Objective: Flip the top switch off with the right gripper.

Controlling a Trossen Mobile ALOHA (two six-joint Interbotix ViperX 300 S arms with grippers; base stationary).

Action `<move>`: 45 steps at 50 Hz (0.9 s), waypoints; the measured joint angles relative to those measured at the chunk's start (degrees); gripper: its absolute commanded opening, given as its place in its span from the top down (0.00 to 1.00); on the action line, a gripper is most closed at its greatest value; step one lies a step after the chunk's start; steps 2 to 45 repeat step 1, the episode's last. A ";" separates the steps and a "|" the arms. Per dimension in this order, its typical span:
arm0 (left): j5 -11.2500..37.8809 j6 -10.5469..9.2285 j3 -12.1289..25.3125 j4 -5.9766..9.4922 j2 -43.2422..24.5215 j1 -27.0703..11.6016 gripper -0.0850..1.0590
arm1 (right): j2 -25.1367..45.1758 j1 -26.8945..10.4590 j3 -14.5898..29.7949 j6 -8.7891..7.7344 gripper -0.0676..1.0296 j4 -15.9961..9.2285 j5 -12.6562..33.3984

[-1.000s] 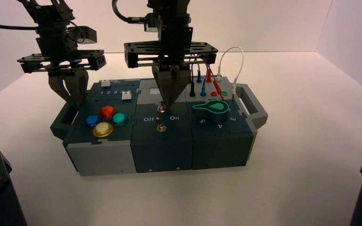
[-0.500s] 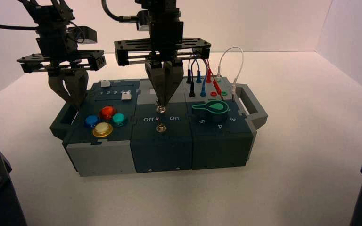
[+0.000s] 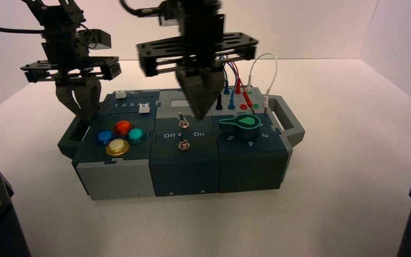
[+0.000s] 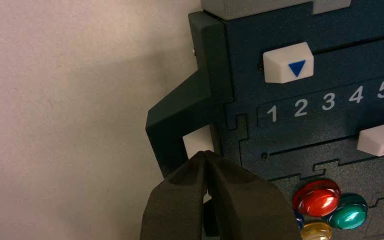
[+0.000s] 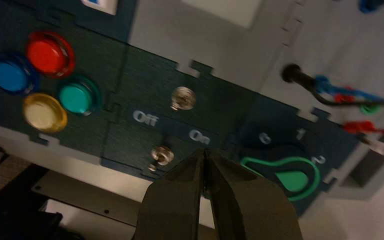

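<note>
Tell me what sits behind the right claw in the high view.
Behind the right claw, wires emerge beside it; whatever it covers on the pale grey panel cannot be seen.

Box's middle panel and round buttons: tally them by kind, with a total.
Toggle switches: 2
Red button: 1
Blue button: 1
Green button: 1
Yellow button: 1
Total: 6
</note>
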State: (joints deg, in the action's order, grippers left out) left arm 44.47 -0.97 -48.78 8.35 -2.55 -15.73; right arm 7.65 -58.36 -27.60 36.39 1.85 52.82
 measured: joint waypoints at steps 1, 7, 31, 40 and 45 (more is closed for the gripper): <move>0.00 0.00 0.00 0.00 0.00 -0.09 0.95 | -0.09 0.00 -0.09 0.09 0.96 0.00 0.00; 0.00 0.00 0.00 0.00 0.00 -0.09 0.95 | -0.09 0.00 -0.09 0.09 0.96 0.00 0.00; 0.00 0.00 0.00 0.00 0.00 -0.09 0.95 | -0.09 0.00 -0.09 0.09 0.96 0.00 0.00; 0.00 0.00 0.00 0.00 0.00 -0.09 0.95 | -0.09 0.00 -0.09 0.09 0.96 0.00 0.00; 0.00 0.00 0.00 0.00 0.00 -0.09 0.95 | -0.09 0.00 -0.09 0.09 0.96 0.00 0.00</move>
